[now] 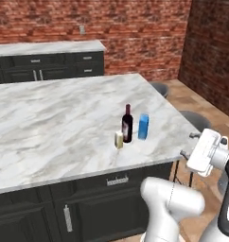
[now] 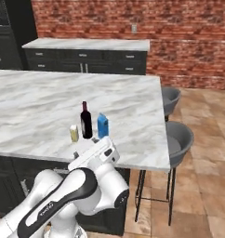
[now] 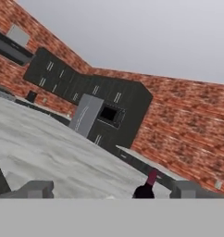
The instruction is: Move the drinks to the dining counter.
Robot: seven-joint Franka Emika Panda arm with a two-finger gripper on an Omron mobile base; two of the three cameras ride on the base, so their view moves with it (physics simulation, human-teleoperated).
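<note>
From the left base view, the arm bends up at the lower right, its gripper [image 1: 186, 144] just off the dining counter [image 1: 50, 127] edge. Three drinks stand together there: one wine bottle [image 1: 127, 124], one blue carton [image 1: 143, 126], one yellow jar [image 1: 118, 140].

From the right base view, the gripper [image 2: 85, 147] sits low, in front of the same three.

In the hand view, the fingers [image 3: 35, 189] are spread wide, holding nothing, with the bottle top between them.

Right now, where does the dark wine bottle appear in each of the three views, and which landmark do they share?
Left base view: wine bottle right of centre, between the yellow jar and the blue carton.
Right base view: left of centre, same neighbours.
Hand view: only its red-capped neck, bottom edge.
Shared landmark: the marble dining counter.
</note>
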